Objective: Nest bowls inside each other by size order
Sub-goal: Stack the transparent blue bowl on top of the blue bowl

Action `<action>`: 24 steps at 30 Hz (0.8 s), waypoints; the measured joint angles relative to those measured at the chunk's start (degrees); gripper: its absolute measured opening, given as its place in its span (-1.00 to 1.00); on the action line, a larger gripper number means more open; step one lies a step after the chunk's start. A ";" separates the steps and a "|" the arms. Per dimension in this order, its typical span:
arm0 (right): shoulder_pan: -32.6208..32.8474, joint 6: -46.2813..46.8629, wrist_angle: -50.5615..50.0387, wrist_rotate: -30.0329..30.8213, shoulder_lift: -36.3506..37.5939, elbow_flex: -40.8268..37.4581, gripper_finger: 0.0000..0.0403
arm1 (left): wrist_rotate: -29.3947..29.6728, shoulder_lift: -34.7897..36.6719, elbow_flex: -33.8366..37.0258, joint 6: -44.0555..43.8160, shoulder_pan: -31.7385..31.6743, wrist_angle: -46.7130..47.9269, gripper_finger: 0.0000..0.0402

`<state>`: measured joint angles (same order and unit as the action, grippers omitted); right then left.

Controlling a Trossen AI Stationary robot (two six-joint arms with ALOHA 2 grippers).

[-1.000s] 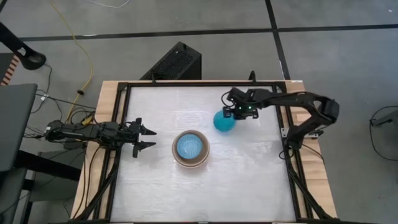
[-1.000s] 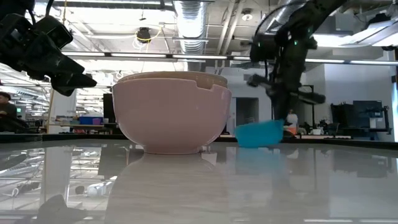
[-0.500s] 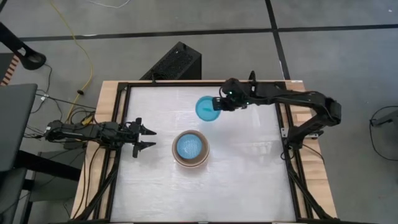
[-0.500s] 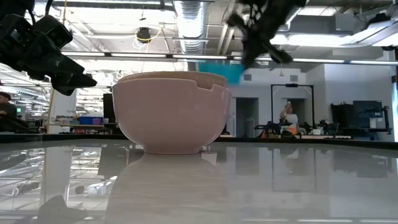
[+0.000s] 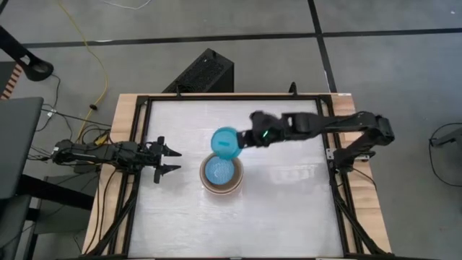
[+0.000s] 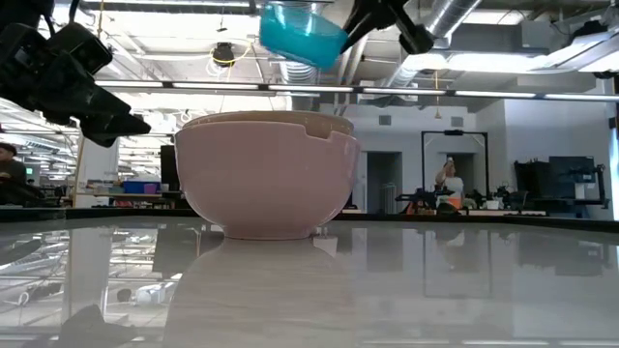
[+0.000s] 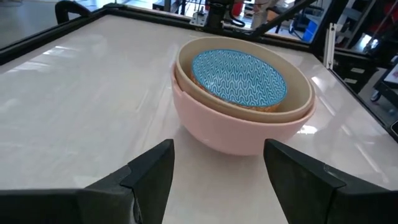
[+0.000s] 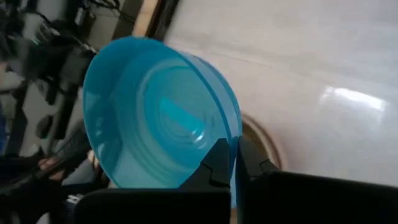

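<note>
A stack of three bowls [image 5: 221, 172] stands on its base at the table's middle: salmon-pink outside [image 7: 236, 135], grey-beige within [image 7: 303, 93], a patterned light blue one [image 7: 239, 78] innermost. My right gripper [image 5: 244, 139] is shut on the teal-blue bowl [image 5: 225, 142], which it holds in the air just above the stack's far edge; the bowl also shows in the low view [image 6: 300, 32]. My left gripper [image 5: 176, 159] is open and empty, left of the stack. No cream-white bowl is in view. My right gripper pinches the teal bowl's rim [image 8: 231, 144], one finger [image 8: 216, 163] inside the bowl and one [image 8: 251, 167] outside. It comes from the table's right, slanting down. The bowl is lifted clear and tilted, above the stack's rim [image 6: 290, 118].
A black frame [image 5: 144, 137] runs around the white table top. There is bare table on all sides of the stack. Beyond the table's far side a person [image 6: 447, 184] shows in the room.
My right gripper has lifted the teal bowl off the table right of and beyond the stack. It has carried it up and toward the table's left, then toward the near edge, to above the stack's far edge. The bowl has tipped.
</note>
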<state>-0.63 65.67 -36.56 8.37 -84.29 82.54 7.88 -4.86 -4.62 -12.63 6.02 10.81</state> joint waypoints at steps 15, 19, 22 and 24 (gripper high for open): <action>9.75 7.88 2.25 0.56 -16.07 7.13 -1.00 | -0.02 0.00 0.00 3.03 0.00 0.04 0.18; 9.24 7.91 -2.32 0.60 -18.06 9.14 -1.00 | -0.02 0.00 0.00 3.42 0.00 0.02 0.18; 8.81 8.30 -3.98 0.71 -18.32 9.22 -1.00 | -0.31 0.00 0.00 3.37 0.00 0.03 0.18; 8.42 8.51 -4.48 0.91 -18.30 8.92 -1.00 | -0.97 0.00 0.00 3.37 0.00 0.09 0.18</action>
<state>7.79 74.17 -41.04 9.28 -102.59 91.46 6.91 -4.86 -4.62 -9.26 6.02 10.90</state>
